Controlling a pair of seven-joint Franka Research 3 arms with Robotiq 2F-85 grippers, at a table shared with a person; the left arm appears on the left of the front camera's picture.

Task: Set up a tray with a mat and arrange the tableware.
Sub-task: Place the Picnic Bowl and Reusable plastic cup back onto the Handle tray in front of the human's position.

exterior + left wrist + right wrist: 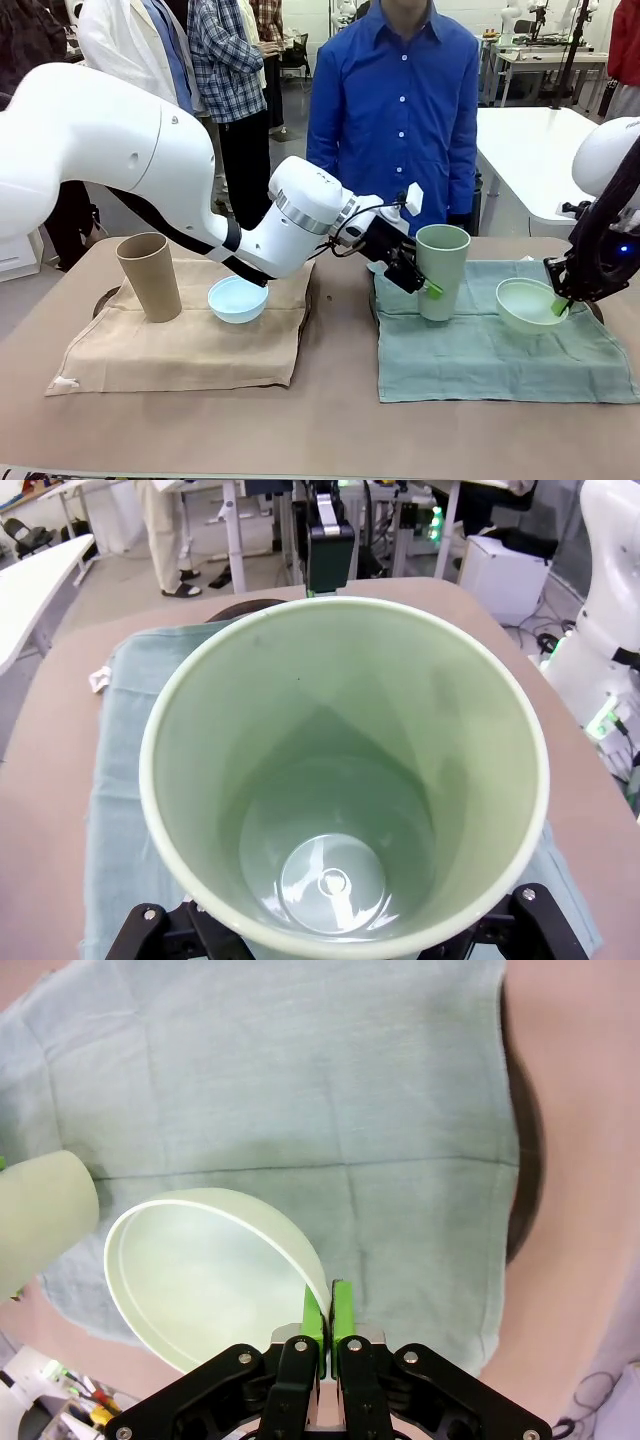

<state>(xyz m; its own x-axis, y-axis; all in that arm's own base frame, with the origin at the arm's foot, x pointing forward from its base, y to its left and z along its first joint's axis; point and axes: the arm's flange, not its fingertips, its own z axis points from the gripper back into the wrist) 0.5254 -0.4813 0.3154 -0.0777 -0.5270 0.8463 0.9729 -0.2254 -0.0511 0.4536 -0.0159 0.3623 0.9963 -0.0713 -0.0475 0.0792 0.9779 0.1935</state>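
The pale green cup point(442, 262) stands upright on the green mat point(490, 355), and my left gripper point(426, 284) is open at its side. In the left wrist view I look straight down into this cup point(345, 780). My right gripper point(328, 1310) is shut on the rim of the pale green bowl point(195, 1280), which sits low over the right half of the same mat point(300, 1080). In the front view that bowl point(528, 304) is right of the cup. On the tan mat point(180, 350) are the tan cup point(150, 277) and the light blue bowl point(238, 298).
Dark tray rims point(104, 300) point(525, 1160) peek out from under both mats. A person in a blue shirt point(400, 100) stands at the far side of the table, between the two mats. My left arm point(200, 190) spans over the tan mat.
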